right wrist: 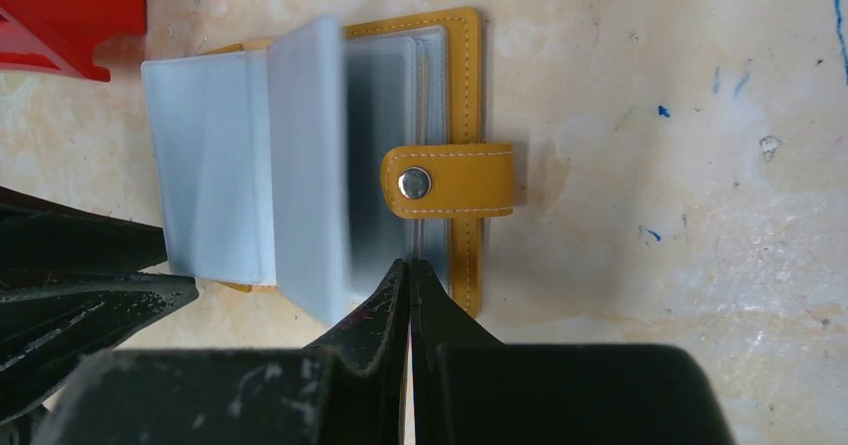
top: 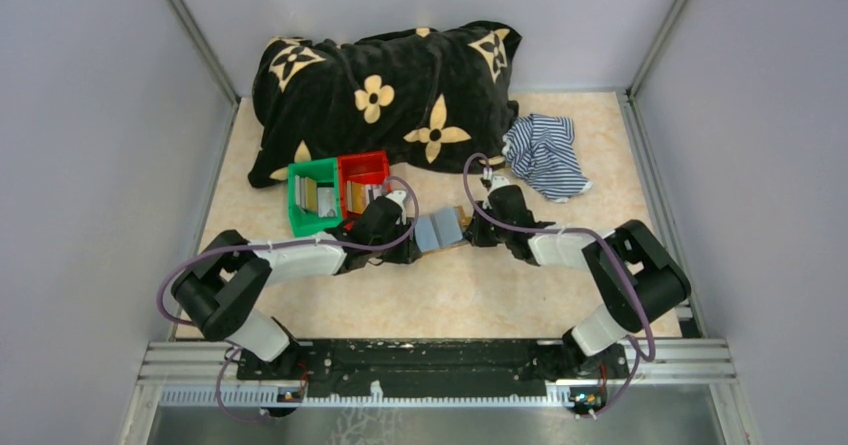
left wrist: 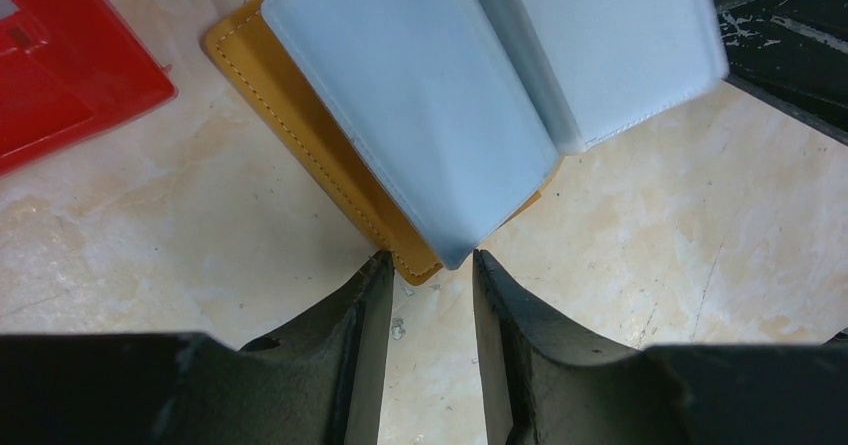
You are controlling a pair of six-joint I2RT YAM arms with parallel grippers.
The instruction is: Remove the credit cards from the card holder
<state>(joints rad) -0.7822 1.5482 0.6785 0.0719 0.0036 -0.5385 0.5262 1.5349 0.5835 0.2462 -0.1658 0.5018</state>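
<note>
The card holder (top: 441,230) lies open on the table between my two grippers, tan-orange outside with grey-blue pocket panels (left wrist: 420,115) fanned up. Its snap tab (right wrist: 450,180) points away from the left arm. My left gripper (left wrist: 430,265) is open, with the wallet's near corner just at its fingertips; it also shows in the top view (top: 413,249). My right gripper (right wrist: 410,265) is shut on the edge of the wallet's tab-side pocket panels, also seen from above (top: 473,227). No credit card shows clearly in the pockets. Flat whitish and yellowish pieces (top: 312,199) lie in the bins.
A green bin (top: 300,210) and a red bin (top: 365,163) stand just left of the wallet, behind my left gripper. A black flowered blanket (top: 390,90) fills the back. A striped blue-white cloth (top: 545,153) lies at the back right.
</note>
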